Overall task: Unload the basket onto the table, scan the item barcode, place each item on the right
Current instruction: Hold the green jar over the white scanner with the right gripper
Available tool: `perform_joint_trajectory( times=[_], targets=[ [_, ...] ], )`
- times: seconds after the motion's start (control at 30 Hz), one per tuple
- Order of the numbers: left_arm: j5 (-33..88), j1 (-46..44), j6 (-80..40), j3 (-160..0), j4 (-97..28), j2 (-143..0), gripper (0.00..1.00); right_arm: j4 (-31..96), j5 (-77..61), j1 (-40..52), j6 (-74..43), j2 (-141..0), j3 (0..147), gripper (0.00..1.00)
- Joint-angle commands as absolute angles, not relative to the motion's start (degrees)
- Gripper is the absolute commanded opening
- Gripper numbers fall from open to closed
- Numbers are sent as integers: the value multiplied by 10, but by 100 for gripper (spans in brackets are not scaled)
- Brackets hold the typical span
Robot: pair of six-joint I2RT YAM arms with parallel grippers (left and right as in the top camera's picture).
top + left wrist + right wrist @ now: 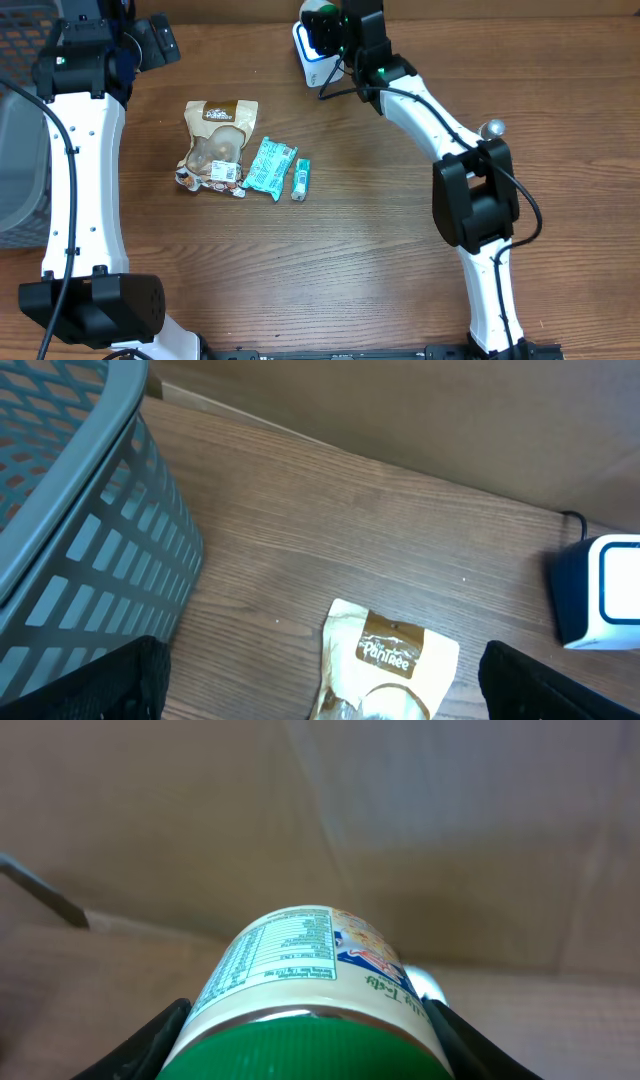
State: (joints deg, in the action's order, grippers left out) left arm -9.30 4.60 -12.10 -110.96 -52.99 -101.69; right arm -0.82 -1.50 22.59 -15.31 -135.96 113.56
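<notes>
In the right gripper (312,1045), a jar (300,970) with green lid, clamped from both sides. Fingers (150,1042) roughly half apart, one at each side of the lid end. On the visible part of the label only a printed table, a coloured picture and green lettering; barcode not to be made out. In the overhead view, jar held at the far edge of the table (380,270), close against the cardboard wall (450,840) and just beside the white and blue scanner (308,55); whether touching it, cannot tell. Very little room there between scanner, wall and gripper.

Left gripper (320,705) spread to its widest, with nothing between the fingers, hovering over the far left corner. On its left the grey basket (80,530), at the left table edge and partly out of the overhead picture. On its right, well apart, the scanner with a black cable (330,92). Below it the top of a brown pouch (220,135), not touched.

Left of centre, three packets in a row: the pouch, a teal packet (270,165) against its right edge, and a small teal stick (300,180) just beside that. Bare wood between pouch and scanner, and a wide bare stretch from the stick to the right arm (470,200). Front middle of the table also open, between the two arm bases.
</notes>
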Motion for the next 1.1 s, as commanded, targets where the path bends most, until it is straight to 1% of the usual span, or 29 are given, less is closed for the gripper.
perform_joint_trajectory(
  times=[0.0, 0.2, 0.53, 0.8, 1.07],
  targets=[
    [-100, 48, -129, -1114, -530, -1019, 100, -64, -6, 229, -116, -1368, 1146, 31],
    [-100, 48, -129, -1114, -530, -1019, 100, -103, 21, 229, -115, -1381, 1146, 32],
    [-100, 48, -129, -1114, -530, -1019, 100, -143, 21, 229, -115, -1419, 1146, 32],
    [-100, 48, -129, -1114, -530, -1019, 100, -180, 20, 227, -114, -1420, 1146, 31],
    [-100, 48, -129, -1114, -530, -1019, 100, -114, 19, 227, -114, -1329, 1146, 31]
  ],
)
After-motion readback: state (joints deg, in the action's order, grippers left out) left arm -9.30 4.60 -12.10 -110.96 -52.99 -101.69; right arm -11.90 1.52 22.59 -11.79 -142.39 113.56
